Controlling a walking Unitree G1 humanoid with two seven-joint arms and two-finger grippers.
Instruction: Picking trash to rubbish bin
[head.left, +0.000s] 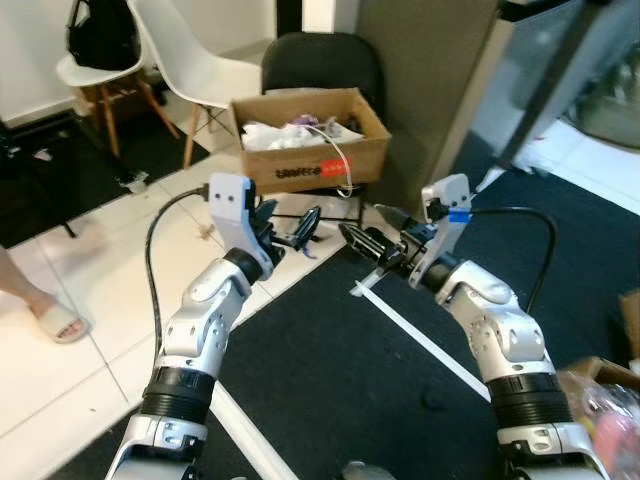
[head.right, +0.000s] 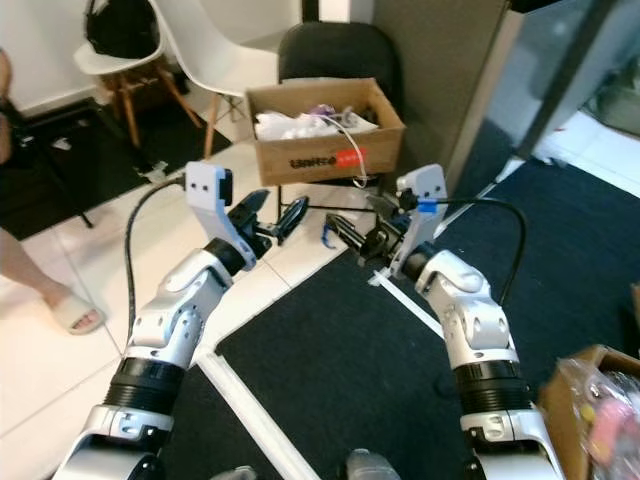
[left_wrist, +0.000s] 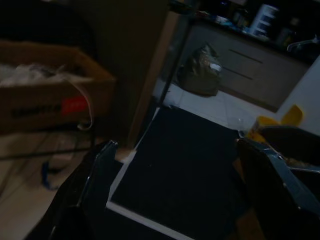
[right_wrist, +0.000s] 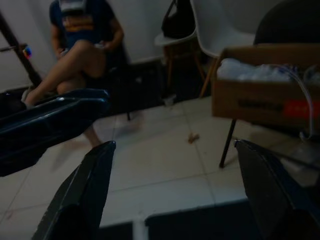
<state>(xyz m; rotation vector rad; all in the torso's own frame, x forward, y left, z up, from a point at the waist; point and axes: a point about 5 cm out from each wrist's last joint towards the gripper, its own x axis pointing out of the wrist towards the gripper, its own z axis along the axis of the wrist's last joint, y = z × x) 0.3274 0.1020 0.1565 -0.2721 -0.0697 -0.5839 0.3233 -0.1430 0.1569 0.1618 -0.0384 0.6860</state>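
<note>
Both grippers are held up in front of the cardboard box (head.left: 310, 140), nothing gripped.

The box, filled with white trash (head.left: 285, 133), is seen resting on a dark chair (head.left: 320, 62). The left gripper (head.left: 290, 232) and the right gripper (head.left: 365, 240) are raised just in front of the box, tips pointed toward each other, fingers spread apart and empty. A small scrap (right_wrist: 192, 137) lies on the tiled floor (head.left: 90, 290) near the box. A seated person (right_wrist: 82, 45) is seen farther off.

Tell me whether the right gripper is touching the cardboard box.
Apart. In the right wrist view the right gripper's open fingers frame bare floor tiles, and the cardboard box sits well beyond their tips.
</note>
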